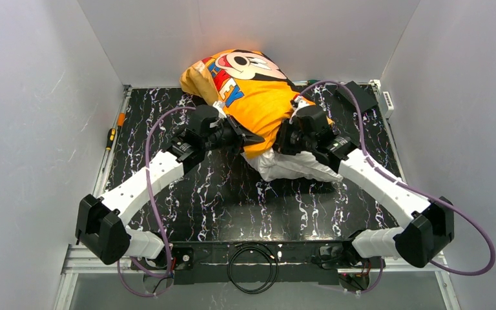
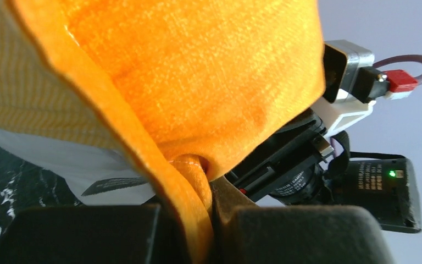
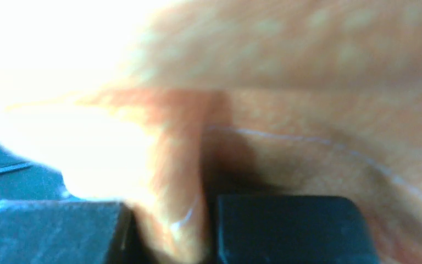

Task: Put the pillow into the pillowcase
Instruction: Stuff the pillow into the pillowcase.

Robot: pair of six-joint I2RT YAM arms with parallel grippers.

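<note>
Two closed grippers pinch the pillowcase (image 1: 258,90) hem: our left gripper (image 1: 250,138) and right gripper (image 1: 284,139) flank its mouth, where the pillow (image 1: 294,166) juts out toward us, mostly sleeved.

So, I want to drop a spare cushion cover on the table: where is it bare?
Bare black marbled tabletop lies near-centre, between left arm and right arm, short of the off-white fabric pillow. Another patch: far left, beyond the left arm. Crowded: far centre, around the bright orange fabric pillowcase.
</note>
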